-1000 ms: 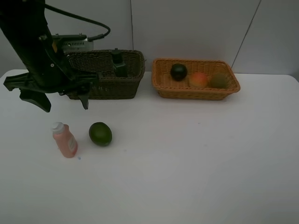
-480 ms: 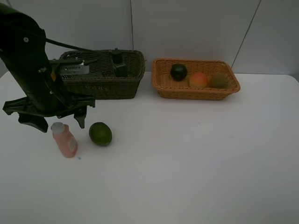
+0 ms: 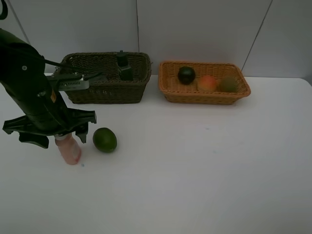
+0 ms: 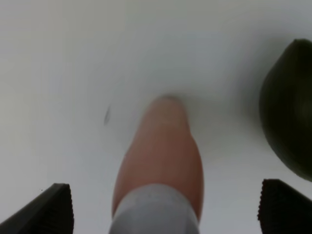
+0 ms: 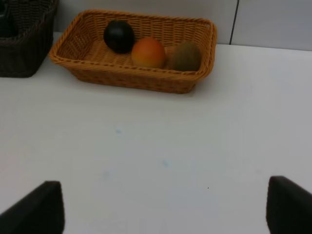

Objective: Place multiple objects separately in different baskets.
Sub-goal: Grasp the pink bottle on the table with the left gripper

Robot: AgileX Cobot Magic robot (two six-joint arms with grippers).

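Left gripper (image 4: 165,204), jaws apart, has descended astride pink bottle (image 4: 161,161) beside green fruit (image 3: 105,140); grasp imminent.

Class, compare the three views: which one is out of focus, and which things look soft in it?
Left wrist view: blurred at close range, with the pink white-capped bottle, the round green fruit and the dark fingers all soft-edged. Exterior high view: sharp and evenly lit, with faint shadows. Right wrist view: the light orange-tan wicker basket is clear.
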